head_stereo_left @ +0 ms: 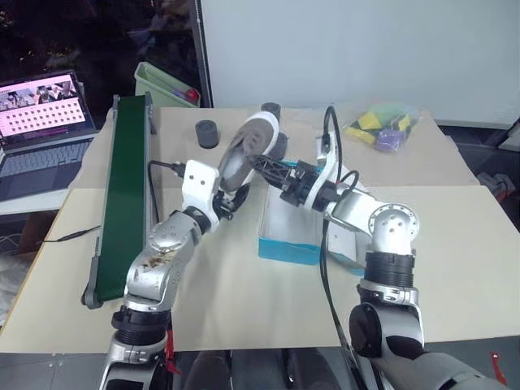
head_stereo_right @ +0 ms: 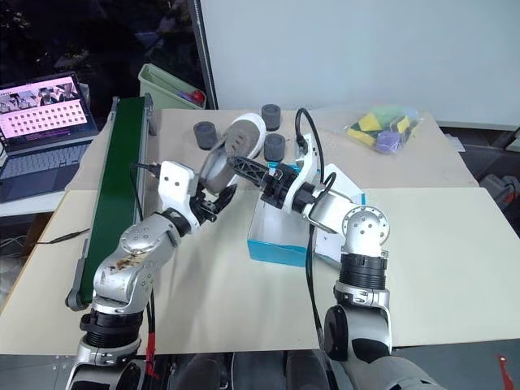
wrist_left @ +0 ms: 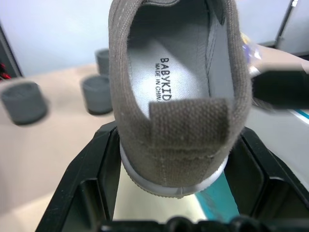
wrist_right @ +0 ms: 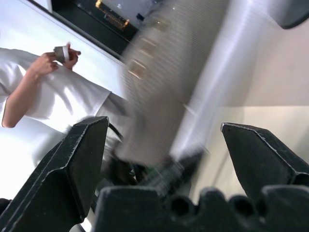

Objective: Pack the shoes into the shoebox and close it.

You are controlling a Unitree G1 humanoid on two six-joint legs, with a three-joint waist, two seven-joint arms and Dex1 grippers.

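Observation:
A grey-beige shoe (head_stereo_left: 244, 150) with a white sole is held up in the air above the table, left of the shoebox. My left gripper (head_stereo_left: 229, 192) is shut on the shoe's heel (wrist_left: 186, 140), which sits between its black fingers (wrist_left: 91, 179). My right gripper (head_stereo_left: 262, 161) reaches in from the right and stands open, its fingers (wrist_right: 77, 159) either side of the shoe's middle (wrist_right: 164, 82); I cannot tell whether they touch it. The blue shoebox (head_stereo_left: 286, 250) stands on the table under my right arm, white inside.
A long green conveyor (head_stereo_left: 126, 195) runs along the left. Dark grey cylinders (head_stereo_left: 208, 133) stand behind the shoe. A green bin (head_stereo_left: 166, 84), a laptop (head_stereo_left: 41, 114) and a bag of coloured things (head_stereo_left: 382, 126) lie at the back. A person in white (wrist_right: 58, 96) stands beyond.

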